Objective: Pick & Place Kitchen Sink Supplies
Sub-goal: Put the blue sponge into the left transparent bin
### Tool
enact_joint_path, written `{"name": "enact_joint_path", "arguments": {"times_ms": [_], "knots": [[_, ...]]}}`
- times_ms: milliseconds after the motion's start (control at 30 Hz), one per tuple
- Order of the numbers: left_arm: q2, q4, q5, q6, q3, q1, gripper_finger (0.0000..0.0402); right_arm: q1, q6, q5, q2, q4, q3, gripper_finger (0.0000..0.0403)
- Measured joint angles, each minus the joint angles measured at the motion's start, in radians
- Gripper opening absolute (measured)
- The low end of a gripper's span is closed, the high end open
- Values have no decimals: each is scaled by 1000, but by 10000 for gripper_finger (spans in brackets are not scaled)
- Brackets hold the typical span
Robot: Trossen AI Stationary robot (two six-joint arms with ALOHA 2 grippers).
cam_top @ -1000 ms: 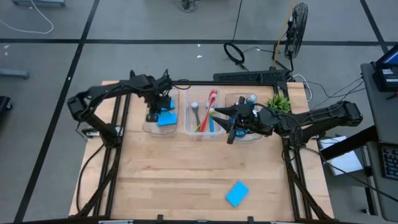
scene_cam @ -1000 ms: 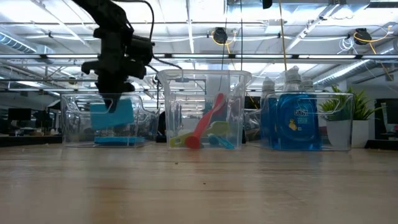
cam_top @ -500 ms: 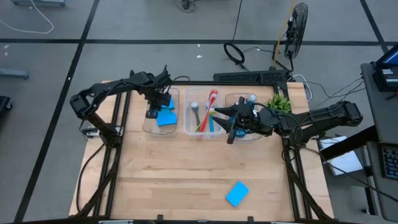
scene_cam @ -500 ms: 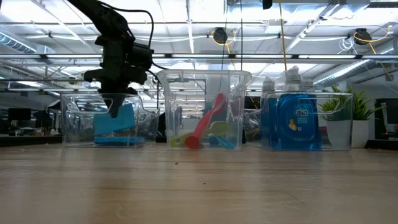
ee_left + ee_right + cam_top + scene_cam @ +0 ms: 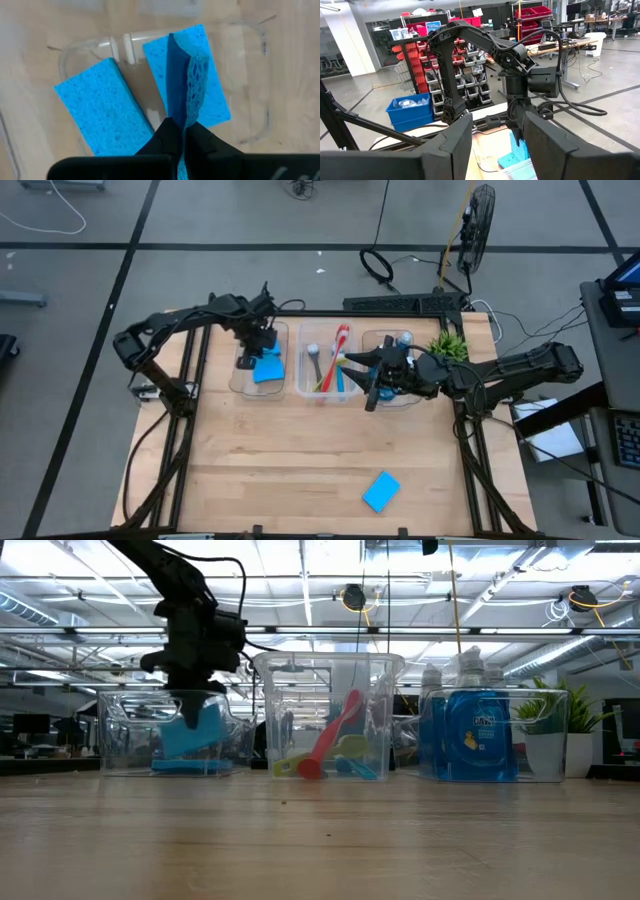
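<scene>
Sponges: four blue sponges visible. Two lie flat in the left bin [image 5: 262, 360]; one held sponge [image 5: 192, 85] stands on edge between the left gripper's fingers, above those two; one loose sponge [image 5: 381, 491] lies on the table [image 5: 280, 470] near its front edge, well apart from both arms.
Bins: three clear bins in a row at the back of the table. The middle bin [image 5: 325, 715] holds the brushes, the right bin [image 5: 490, 730] the bottles.
Brushes: red brush [image 5: 335, 730] leans upright in the middle bin; yellow-green, blue and grey brushes lie with it.
Bottles: blue bottles [image 5: 472, 730] with grey caps stand in the right bin; exact count cannot be told.
Left gripper [image 5: 258, 342]: positioned over the left bin, fingers clenched on the held sponge, which hangs down inside the bin walls in the low view.
Right gripper [image 5: 372, 385]: over the front of the right bin, fingers [image 5: 445, 145] spread apart, holding nothing.
Plant [image 5: 447, 343]: stands just beside the right bin.
</scene>
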State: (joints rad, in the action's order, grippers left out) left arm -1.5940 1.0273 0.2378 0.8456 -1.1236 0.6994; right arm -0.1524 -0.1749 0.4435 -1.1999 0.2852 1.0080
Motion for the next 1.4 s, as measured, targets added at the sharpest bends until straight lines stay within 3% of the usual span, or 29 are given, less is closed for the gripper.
{"name": "enact_joint_path", "arguments": {"times_ms": [167,467,1100,1400], "knots": [[-21,-46,-8,-17,0,-2,9,0,0,0,0,0,0,160],[-37,-63,-102,-2,1,-14,61,0,0,0,0,0,0,160],[-37,-105,-110,-64,1,-14,67,0,3,0,0,0,0,160],[-37,-105,-186,-92,1,-14,68,0,3,0,0,0,0,160]]}}
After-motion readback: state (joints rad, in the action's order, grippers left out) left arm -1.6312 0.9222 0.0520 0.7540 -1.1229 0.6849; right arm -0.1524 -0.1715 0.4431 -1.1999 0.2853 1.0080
